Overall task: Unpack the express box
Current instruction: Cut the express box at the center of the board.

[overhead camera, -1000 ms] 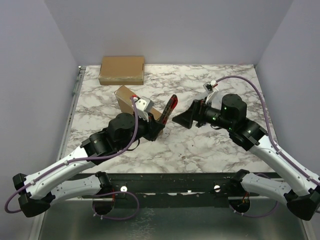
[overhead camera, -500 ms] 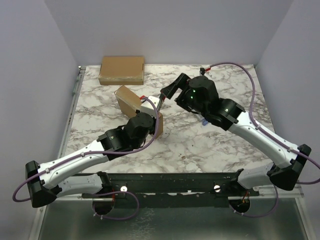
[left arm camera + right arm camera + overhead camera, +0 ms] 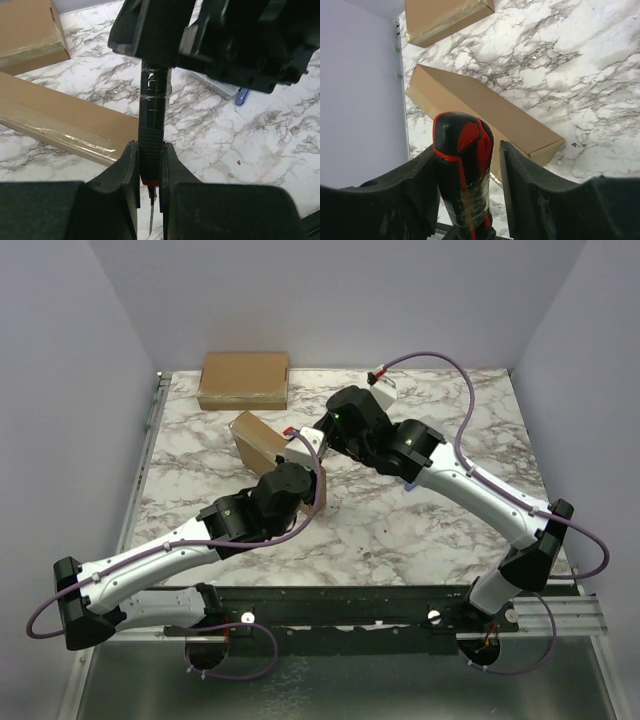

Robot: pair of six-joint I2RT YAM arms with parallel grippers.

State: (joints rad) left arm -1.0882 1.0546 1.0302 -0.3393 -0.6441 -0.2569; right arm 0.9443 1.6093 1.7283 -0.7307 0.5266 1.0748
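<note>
Cardboard box (image 3: 60,122) beside left pincer (image 3: 148,167) clamping knife (image 3: 152,100).

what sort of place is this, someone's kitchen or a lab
Most likely a robot lab test cell, not a kitchen: a marble-pattern table boxed in by plain walls, two arms bolted at its near edge, and two cardboard boxes and a knife as props.

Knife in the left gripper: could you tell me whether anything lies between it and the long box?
Nothing visible does: only bare table separates the knife from the long box. The right gripper straddles the knife's handle, jaws apart.
</note>
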